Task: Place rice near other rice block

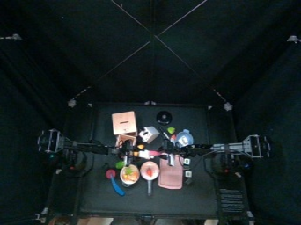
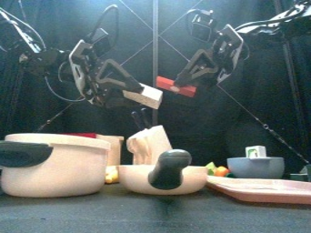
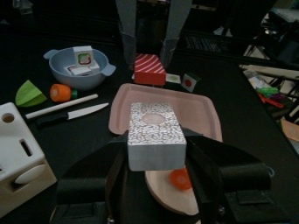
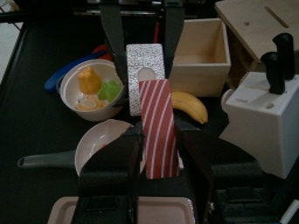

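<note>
Black table (image 1: pixel 100 189), small, square. Landmark: pink tray (image 3: pixel 201 112), lying flat at the middle. Beside the tray: white knife (image 3: pixel 68 110); just past the knife, a green wedge (image 3: pixel 28 92) touching an orange ball (image 3: pixel 61 92); beyond these, a blue bowl (image 3: pixel 73 66). Near the tray's end: cream pan (image 4: pixel 98 144) with dark handle; white knife block (image 4: pixel 271 109); open wooden box (image 4: pixel 202 54); banana (image 4: pixel 188 107); white bowl (image 4: pixel 82 103) beside a blue utensil (image 4: pixel 59 77).
</note>
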### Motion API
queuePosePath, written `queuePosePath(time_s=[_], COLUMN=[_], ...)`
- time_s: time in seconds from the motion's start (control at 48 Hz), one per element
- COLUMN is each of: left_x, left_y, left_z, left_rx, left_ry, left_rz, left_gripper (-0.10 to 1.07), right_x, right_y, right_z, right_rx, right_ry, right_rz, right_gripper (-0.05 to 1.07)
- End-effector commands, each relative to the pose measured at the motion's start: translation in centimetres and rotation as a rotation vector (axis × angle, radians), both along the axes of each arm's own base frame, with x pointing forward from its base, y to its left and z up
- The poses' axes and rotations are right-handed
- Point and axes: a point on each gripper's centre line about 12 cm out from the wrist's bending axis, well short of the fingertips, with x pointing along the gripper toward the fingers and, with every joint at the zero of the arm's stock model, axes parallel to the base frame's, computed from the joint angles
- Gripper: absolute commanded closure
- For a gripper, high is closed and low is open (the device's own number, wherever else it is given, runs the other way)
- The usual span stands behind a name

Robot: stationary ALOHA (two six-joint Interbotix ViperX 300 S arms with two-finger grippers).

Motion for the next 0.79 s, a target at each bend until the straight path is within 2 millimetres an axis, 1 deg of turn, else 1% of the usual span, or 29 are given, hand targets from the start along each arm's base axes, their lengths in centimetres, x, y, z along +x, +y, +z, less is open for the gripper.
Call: queuePosePath(time_s=[0.0, 0.125, 0.146, 0.271, 0.479, 0.562, 0.688, 0.771], left_x=[0.2, 0.6, 0.7, 1.6, 3.5, 4.2, 4.7, 5.0], left_y=[0.1, 0.2, 0.4, 1.1, 3.0, 3.6, 4.5, 4.8], left_z=[0.6, -0.5, -0.9, -2.1, -2.7, -3.3, -4.2, -4.5], left_rx=[-0.001, 0.000, 0.000, -0.003, -0.027, -0.039, -0.046, -0.048], left_ry=[-0.024, 0.009, 0.023, 0.054, 0.059, 0.080, 0.123, 0.142], left_rz=[0.001, 0.003, 0.007, 0.025, 0.090, 0.116, 0.143, 0.151], left_gripper=[0.26, 0.26, 0.26, 0.26, 0.26, 0.26, 0.26, 0.25], right_x=[-0.1, -0.3, -0.3, -0.4, -0.8, -0.9, -0.9, -0.9], right_y=[0.0, 0.0, 0.0, -0.1, -0.4, -0.5, -0.5, -0.5], right_z=[1.3, 1.0, 1.0, 0.6, -0.1, -0.2, -0.4, -0.4], right_rx=[-0.001, -0.001, -0.001, 0.004, 0.007, 0.015, 0.017, 0.016], right_ry=[-0.037, -0.028, -0.028, -0.016, 0.019, 0.024, 0.028, 0.030], right_rz=[0.001, -0.001, -0.001, -0.010, -0.042, -0.051, -0.052, -0.054], right_gripper=[0.55, 0.55, 0.55, 0.55, 0.55, 0.55, 0.55, 0.55])
